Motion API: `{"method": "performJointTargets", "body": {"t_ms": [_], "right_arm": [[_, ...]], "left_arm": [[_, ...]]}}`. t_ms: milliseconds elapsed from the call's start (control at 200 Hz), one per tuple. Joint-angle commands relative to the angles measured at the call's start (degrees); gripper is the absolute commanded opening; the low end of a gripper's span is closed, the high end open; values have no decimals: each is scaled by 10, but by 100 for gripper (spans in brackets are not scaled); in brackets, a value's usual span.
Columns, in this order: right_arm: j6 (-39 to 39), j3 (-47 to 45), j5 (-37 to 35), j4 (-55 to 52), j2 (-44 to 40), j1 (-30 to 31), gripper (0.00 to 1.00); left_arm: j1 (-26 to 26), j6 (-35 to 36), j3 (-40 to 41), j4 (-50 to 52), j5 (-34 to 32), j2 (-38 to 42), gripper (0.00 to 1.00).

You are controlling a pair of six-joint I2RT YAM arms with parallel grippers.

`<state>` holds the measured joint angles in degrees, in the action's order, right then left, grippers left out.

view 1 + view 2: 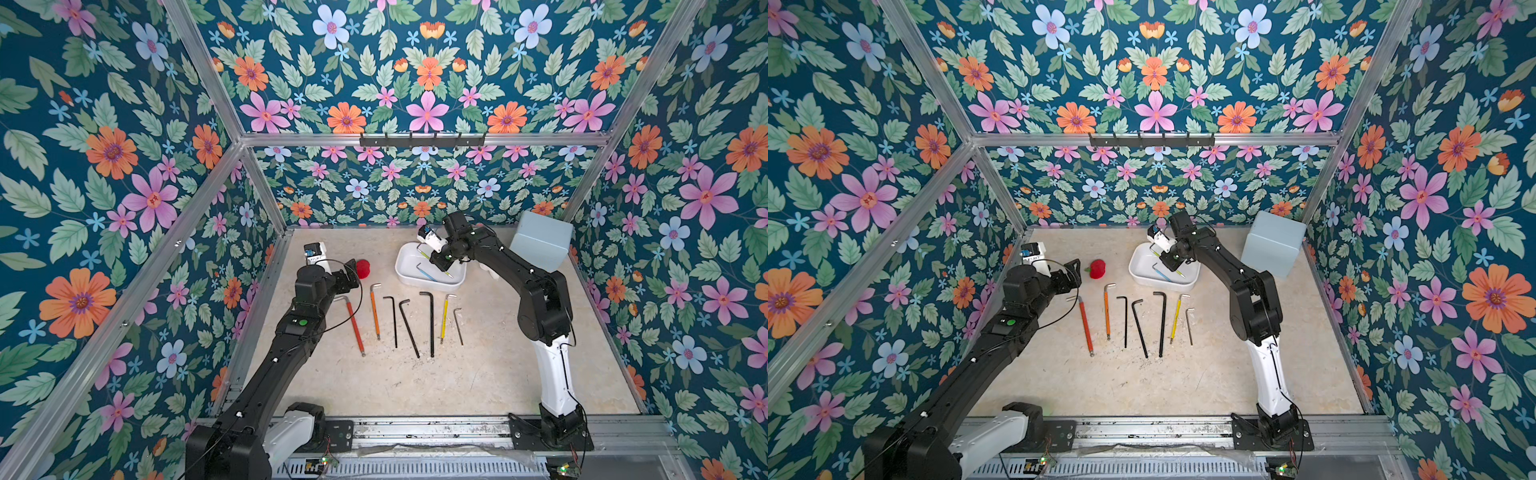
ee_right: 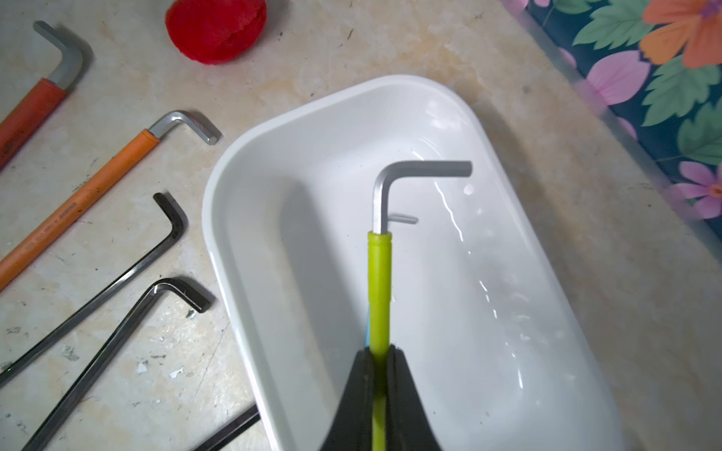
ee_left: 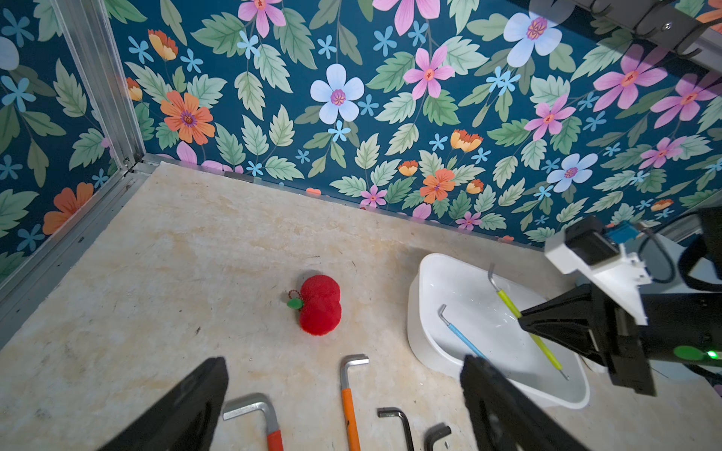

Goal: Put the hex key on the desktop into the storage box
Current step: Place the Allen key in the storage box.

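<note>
The lime-sleeved hex key (image 2: 379, 281) hangs over the white storage box (image 2: 250, 234) at the centre of the right wrist view, with its sleeve pinched tight in the right arm's (image 1: 536, 286) jaws. This looks like the release step. Next, those jaws should part so the key drops beside the blue-sleeved hex key (image 3: 461, 337), while the left arm's (image 1: 270, 365) jaws stand wide and empty.

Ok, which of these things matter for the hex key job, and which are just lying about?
Part of the job: storage box; green hex key clamped in the right gripper over it; blue hex key already inside; on the desktop: red key, orange key, yellow key, small silver key, three black keys.
Just lying about: red plush ball; pale blue box.
</note>
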<state>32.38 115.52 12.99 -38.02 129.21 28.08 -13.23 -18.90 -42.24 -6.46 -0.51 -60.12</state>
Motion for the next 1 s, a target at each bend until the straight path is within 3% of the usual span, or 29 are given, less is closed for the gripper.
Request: {"method": "performJointTargets", "body": {"t_ms": [0, 565, 680, 850, 995], "right_arm": [[-3, 39, -18, -37, 29, 3, 0], [-21, 122, -89, -47, 128, 19, 0], [-39, 138, -97, -45, 132, 20, 12], [-60, 154, -90, -32, 118, 20, 43], [-75, 153, -82, -19, 94, 21, 49]], "left_arm": [[0, 10, -5, -8, -2, -3, 99], [0, 10, -1, -7, -3, -5, 99], [0, 8, -1, -7, -2, -6, 99], [0, 5, 0, -9, 2, -5, 99], [0, 4, 1, -9, 3, -3, 99]]}}
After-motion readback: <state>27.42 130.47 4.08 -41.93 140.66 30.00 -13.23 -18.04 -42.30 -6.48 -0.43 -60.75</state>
